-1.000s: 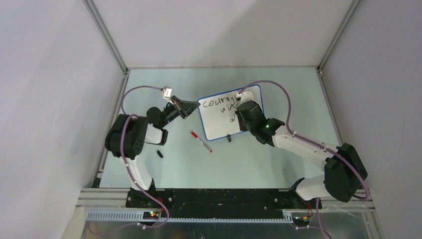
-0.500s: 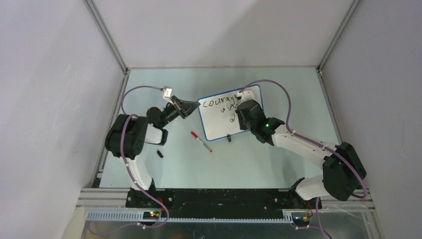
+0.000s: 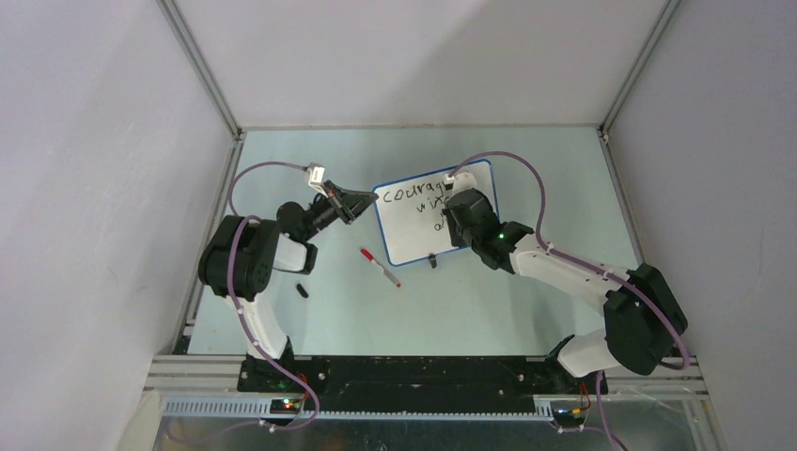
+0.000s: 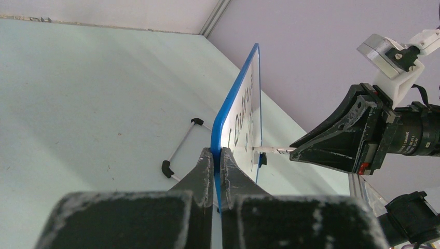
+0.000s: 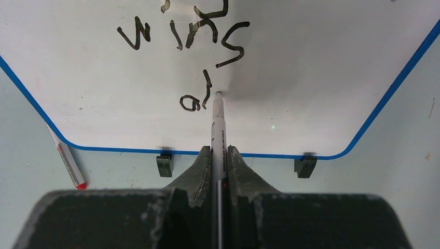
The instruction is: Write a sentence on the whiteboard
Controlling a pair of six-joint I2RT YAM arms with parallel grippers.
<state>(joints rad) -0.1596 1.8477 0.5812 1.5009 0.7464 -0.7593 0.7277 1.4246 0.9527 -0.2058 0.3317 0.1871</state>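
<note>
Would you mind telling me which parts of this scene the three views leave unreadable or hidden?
- Top external: the right arm covers the line ends of the sentence on the whiteboard.
- Right wrist: the frame's upper edge cuts off the first line.
- Left wrist: the board is seen almost edge-on, so its writing is unreadable.
- Top external: a small dark object on the table is too small to identify.

The left gripper (image 4: 217,154) is reaching right and the right gripper (image 5: 219,151) is extending left, both clamping tight.
</note>
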